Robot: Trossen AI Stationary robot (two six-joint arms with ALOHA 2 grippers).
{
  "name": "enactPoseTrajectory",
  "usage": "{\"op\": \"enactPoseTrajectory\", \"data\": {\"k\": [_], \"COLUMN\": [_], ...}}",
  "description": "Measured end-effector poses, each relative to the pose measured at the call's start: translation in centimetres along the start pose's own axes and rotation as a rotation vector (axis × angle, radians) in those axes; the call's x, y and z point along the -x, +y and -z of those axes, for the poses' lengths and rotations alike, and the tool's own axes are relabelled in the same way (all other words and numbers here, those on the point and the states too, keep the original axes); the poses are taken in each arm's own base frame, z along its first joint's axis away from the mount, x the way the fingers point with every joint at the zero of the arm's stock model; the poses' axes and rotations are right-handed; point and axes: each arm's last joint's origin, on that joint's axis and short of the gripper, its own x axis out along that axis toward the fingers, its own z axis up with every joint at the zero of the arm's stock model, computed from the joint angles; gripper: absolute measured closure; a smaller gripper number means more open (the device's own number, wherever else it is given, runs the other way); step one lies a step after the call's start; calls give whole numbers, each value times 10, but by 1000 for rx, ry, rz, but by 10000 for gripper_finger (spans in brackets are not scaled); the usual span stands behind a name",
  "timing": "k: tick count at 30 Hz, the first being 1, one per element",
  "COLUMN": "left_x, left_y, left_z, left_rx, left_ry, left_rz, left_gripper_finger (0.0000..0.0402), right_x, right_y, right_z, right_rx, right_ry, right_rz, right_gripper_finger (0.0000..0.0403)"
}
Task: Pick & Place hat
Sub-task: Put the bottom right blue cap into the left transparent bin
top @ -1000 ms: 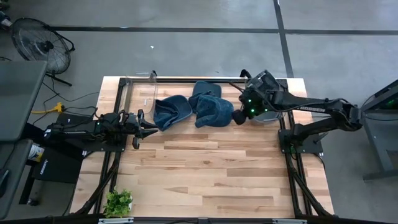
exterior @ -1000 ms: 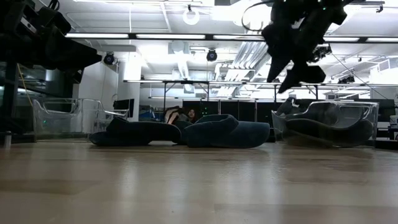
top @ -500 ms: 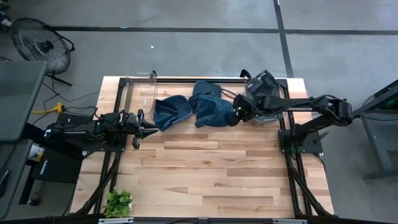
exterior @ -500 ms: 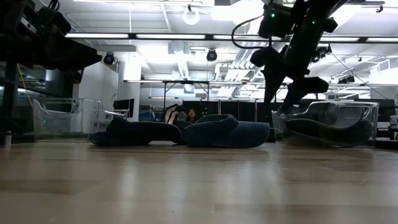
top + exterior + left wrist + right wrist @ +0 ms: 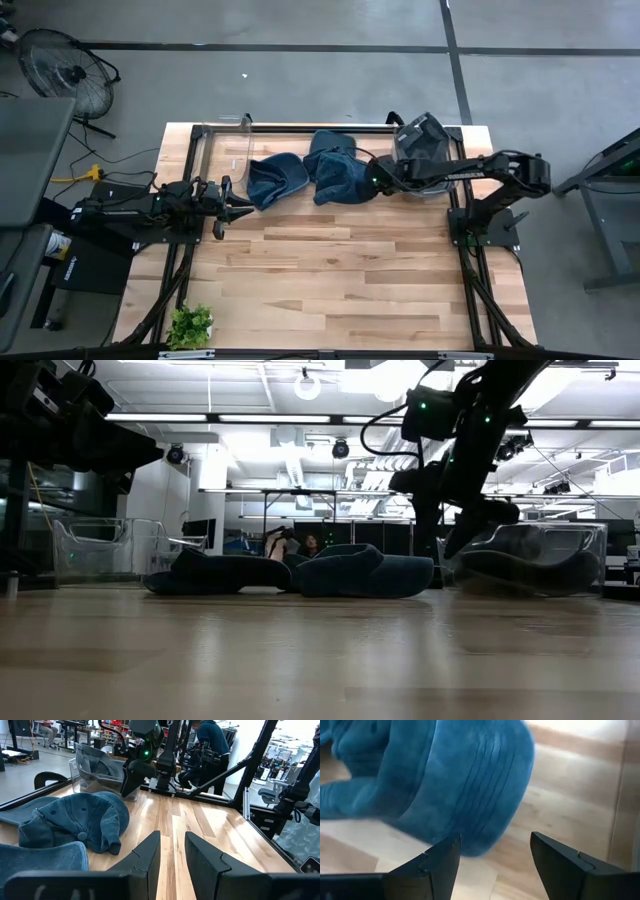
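Two blue caps lie on the wooden table near its far edge, resting on their brims and crowns: one on the left, one on the right, side by side in the low view. My right gripper is open, low over the table just right of the right cap's brim, with a finger on each side of the brim's end and touching nothing. My left gripper waits open to the left of the left cap.
A clear bin holding a dark cap stands at the far right, right behind my right gripper. Another clear bin stands at the far left. A small plant sits at the near left corner. The table's near half is bare wood.
My right gripper has come down from high above the table and moved toward the left, reaching the right cap's brim, its fingers staying open. The caps have not moved.
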Motion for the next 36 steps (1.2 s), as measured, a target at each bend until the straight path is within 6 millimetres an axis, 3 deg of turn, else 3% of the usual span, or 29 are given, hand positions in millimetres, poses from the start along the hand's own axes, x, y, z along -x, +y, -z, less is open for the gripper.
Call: {"op": "enactPoseTrajectory", "data": {"k": [13,20,30,36], "left_x": [0,0,0,0], "left_y": [0,0,0,0], "left_z": [0,0,0,0], "left_rx": [0,0,0,0], "left_ry": [0,0,0,0], "left_rz": [0,0,0,0], "left_gripper_finger": [314,314,314,314], "right_x": [-9,-7,13,39], "right_y": [-1,-1,-5,5], "right_z": [-6,-5,-8,-12], "right_rx": [-83,-3,231,336], "right_ry": [-32,-45,-73,-86], "right_rz": [19,28,8,8], "right_gripper_finger": [168,168,168,169]}}
